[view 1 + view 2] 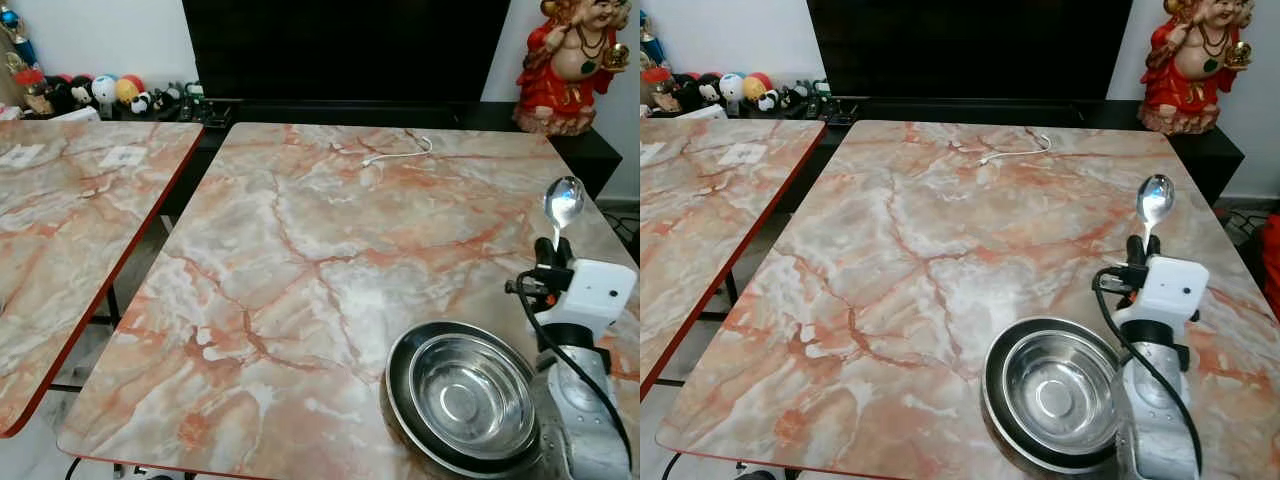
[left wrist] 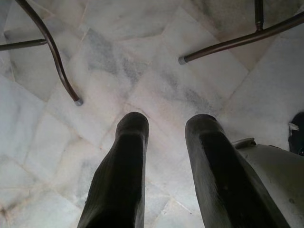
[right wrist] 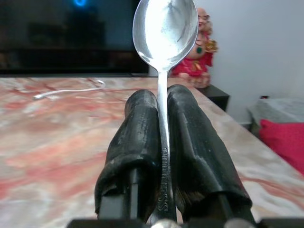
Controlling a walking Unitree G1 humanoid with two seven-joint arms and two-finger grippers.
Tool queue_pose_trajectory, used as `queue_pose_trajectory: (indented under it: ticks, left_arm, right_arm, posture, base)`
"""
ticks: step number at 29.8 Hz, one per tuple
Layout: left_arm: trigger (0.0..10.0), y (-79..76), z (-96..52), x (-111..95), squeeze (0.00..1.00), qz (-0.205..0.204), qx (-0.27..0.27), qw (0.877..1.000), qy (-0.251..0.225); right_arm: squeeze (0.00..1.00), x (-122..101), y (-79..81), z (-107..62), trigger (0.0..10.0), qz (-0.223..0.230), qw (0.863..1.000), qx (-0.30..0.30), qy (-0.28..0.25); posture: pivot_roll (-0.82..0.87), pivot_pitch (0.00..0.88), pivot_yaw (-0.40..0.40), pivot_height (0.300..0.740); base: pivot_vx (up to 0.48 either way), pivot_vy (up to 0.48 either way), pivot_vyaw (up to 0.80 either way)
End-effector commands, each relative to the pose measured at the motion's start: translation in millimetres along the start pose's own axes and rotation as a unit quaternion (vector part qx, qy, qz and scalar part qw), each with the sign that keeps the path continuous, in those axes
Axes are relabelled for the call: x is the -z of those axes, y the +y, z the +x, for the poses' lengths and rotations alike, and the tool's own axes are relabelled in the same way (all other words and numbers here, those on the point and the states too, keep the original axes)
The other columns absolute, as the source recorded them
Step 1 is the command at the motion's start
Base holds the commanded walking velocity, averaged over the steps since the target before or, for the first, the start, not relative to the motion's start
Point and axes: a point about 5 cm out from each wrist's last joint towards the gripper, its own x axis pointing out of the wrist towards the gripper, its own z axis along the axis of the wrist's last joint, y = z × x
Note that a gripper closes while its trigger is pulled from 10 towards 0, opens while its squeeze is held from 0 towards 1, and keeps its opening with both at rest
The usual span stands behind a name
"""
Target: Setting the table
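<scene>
A steel bowl (image 1: pixel 472 398) sits nested in a larger steel bowl (image 1: pixel 400 420) at the near edge of the marble bench (image 1: pixel 300 260), toward its right corner. Just beside it, by the right edge, the right gripper (image 1: pixel 557 247) has its jaws closed on the handle of a spoon (image 1: pixel 563 201), whose head stands upright above the fingers (image 3: pixel 137 142). A white cable (image 1: pixel 398 152) lies near the far edge. The left gripper (image 2: pixel 164 137) hangs over the tiled floor (image 2: pixel 156 80), jaws parted, holding nothing
</scene>
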Motion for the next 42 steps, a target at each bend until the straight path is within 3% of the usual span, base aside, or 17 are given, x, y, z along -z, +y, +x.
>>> queue_pose_trajectory:
  ticks: [1, 24, 35, 38, 39, 42]
  left_arm:
    - [10.0, -1.2, -0.2, 2, 0.00, 0.011, 0.002, 1.000, 0.005]
    - [10.0, 0.9, -1.1, 5, 0.00, 0.007, -0.004, 1.000, 0.009]
    - [10.0, -2.0, -0.9, 6, 0.00, 0.006, -0.002, 1.000, 0.010]
    - [10.0, -2.2, -0.9, 6, 0.00, 0.006, -0.002, 1.000, 0.011]
    - [10.0, -2.3, -0.8, 6, 0.00, 0.007, -0.001, 1.000, 0.011]
    - [10.0, -2.6, -0.8, 6, 0.00, 0.008, 0.000, 1.000, 0.012]
  right_arm:
    - [0.00, -8, -7.1, -0.6, 10.0, -0.002, 1.000, 0.008, -0.013]
    - [0.00, -8, -7.8, -1.6, 10.0, -0.001, 1.000, 0.001, -0.006]
    - [0.00, -15, -19.4, -1.8, 10.0, -0.023, 1.000, 0.010, 0.004]
    - [0.00, -13, -29.4, -5.0, 10.0, -0.053, 0.997, 0.029, 0.048]
    - [0.00, -7, -35.7, -8.7, 10.0, -0.041, 0.995, 0.037, 0.087]
    - [0.00, 0, -42.4, -15.3, 10.0, -0.011, 0.991, 0.040, 0.127]
  posture:
    - [0.02, 0.004, -0.004, 0.740]
    - [0.01, 0.004, -0.011, 0.740]
    - [0.00, 0.006, -0.011, 0.740]
    - [-0.01, 0.008, -0.010, 0.740]
    - [-0.02, 0.009, -0.010, 0.740]
    - [-0.02, 0.008, -0.008, 0.740]
  base:
    - [0.000, -0.390, 0.00]
    - [0.000, -0.165, 0.00]
    - [0.000, 0.000, 0.00]
    - [0.000, 0.000, 0.00]
    - [0.000, 0.000, 0.00]
    - [0.000, 0.000, 0.00]
